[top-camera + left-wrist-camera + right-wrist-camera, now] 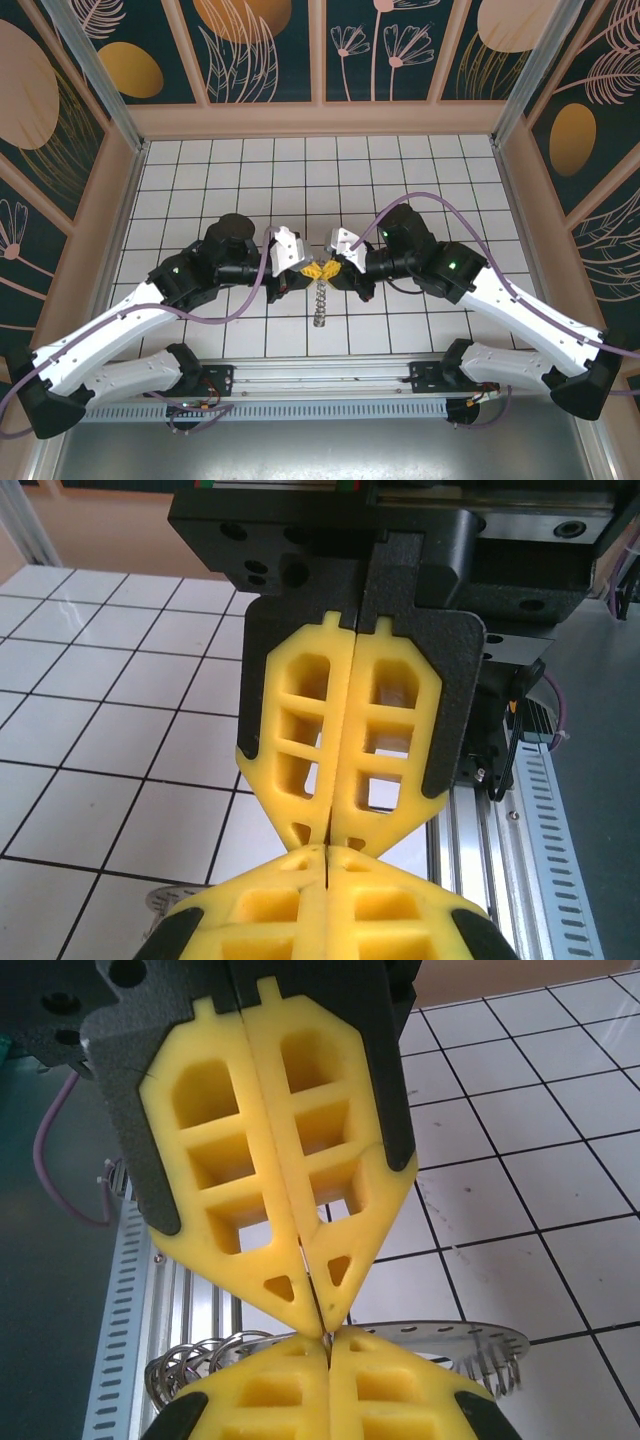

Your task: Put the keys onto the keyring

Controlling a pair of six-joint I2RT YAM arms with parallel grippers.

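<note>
Okay so both claws are squeezed narrow, fingers pressed flat together, and they meet tip to tip over the middle of the tabletop (200,180). The left claw (310,270) comes in from the left and the right claw (328,269) from the right. The keyring (320,305) is a coily metal bunch that starts right at those tips and trails toward the near edge. I can't tell if it hangs or lies on the tiles. I also can't tell whether either claw actually has metal pinched, since the tips hide the contact spot.

What could go wrong from here, just my guess:
- The tips are touching or nearly so. Any small push inward and the 2 claws jam into each other and twist the ring out of line.
- If only 1 claw really has a bite on thin wire, pulling apart could let the whole bunch slip and drop.
- The yellow fingers look chunky next to the wire, so prying a coil open for a key seems fiddly. A bad angle just skids off.

Counts: 2 claws, 1 keyring bunch. From the right wrist I see a stack of loops (200,1360) and 1 flat toothed piece (455,1335) just behind the tips, which may be a key. For keys, I can't pick out a sure number. It's too tangled and half hidden.
</note>
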